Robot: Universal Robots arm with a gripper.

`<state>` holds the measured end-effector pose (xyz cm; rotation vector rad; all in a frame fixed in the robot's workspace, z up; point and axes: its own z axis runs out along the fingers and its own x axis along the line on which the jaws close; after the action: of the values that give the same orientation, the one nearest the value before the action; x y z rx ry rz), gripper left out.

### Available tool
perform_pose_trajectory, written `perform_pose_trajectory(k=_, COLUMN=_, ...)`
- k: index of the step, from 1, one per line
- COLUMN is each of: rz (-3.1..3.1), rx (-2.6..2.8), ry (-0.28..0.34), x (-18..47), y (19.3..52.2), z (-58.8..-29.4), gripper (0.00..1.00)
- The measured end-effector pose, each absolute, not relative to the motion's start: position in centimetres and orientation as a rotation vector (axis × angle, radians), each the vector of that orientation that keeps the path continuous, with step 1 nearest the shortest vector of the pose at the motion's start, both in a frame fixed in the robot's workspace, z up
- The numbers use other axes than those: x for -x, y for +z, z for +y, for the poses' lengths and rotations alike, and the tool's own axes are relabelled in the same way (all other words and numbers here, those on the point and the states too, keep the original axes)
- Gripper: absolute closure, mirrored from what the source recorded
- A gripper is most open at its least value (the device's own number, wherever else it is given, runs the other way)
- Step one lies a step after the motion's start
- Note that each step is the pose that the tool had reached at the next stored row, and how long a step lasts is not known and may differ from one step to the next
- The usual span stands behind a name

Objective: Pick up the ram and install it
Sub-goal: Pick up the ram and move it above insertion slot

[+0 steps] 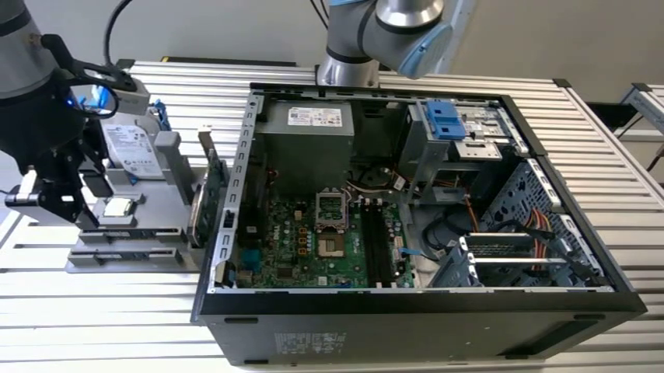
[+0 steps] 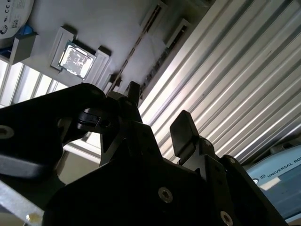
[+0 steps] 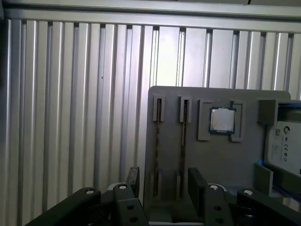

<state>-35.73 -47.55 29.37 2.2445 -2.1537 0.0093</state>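
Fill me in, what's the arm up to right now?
The arm's gripper is open and empty, hovering over the grey holder beside the open computer case. The ram stands on edge in a holder slot, with a second stick beside it, neither gripped. The processor chip and hard drive sit in the same holder. Nothing is picked up yet.

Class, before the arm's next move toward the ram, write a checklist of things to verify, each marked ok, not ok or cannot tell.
1. Gripper open and empty: ok.
2. Ram standing in the grey holder: ok.
3. Gripper lined up on one ram stick: cannot tell.
4. Computer case open, motherboard exposed: ok.
5. Memory slots free: cannot tell.
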Motion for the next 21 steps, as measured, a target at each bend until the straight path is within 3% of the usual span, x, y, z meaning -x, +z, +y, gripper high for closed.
perform_pose_trajectory(k=21, rz=-2.171, rx=-2.227, ry=0.009, x=35.6, y=27.8, z=-47.6, gripper=0.0)
